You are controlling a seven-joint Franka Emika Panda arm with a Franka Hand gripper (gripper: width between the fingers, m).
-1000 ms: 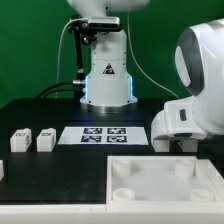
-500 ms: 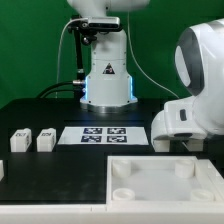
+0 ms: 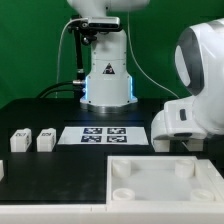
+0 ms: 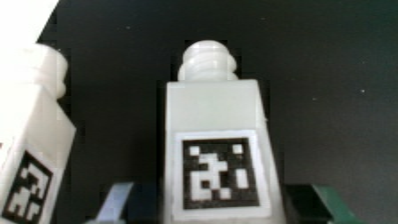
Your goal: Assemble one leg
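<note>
Watching wrist cam, I see gripper [image 4: 222,205] closed on the leg [image 4: 217,120], 2nd leg [image 4: 32,150] just beside it on black worktop [image 4: 338,80].

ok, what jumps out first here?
Wrist view: a white leg with a black-and-white tag and ridged tip fills the frame inside the closed gripper, a second leg beside it. Exterior view: the arm's bulky white link looms at that view's right, with the large white tray-like part and its round sockets in the foreground.
</note>
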